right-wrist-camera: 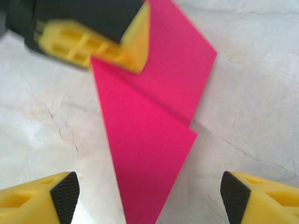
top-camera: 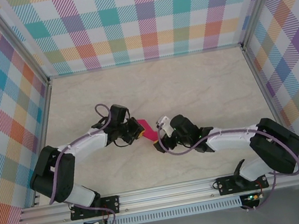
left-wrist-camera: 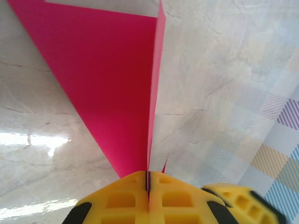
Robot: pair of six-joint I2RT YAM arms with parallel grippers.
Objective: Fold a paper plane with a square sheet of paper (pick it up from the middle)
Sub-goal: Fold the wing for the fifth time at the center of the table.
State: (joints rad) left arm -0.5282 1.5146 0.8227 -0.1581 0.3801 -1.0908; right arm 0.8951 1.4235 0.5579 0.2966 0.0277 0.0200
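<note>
Well, from my console I judge we are late in the folding. The paper plane (top-camera: pixel 150 129) is already a narrow pink dart with a centre crease, sitting in the middle of the desk (top-camera: pixel 190 83) between the two arms.

On the left, the left end effector (left-wrist-camera: pixel 148 181) is clamped shut on the paper along its crease, with one flap standing on edge beside the pads. Whether the paper rests on the surface or hangs just above it, I cannot tell.

On the right, the right end effector (right-wrist-camera: pixel 149 191) stands wide open, its pads on either side of the pointed tip nearest it and clear of the paper. Next, I reckon, it must close on a wing without tugging the paper out of the left grip.

Both arms reach inward with elbows bent, wrists low and facing each other.
</note>
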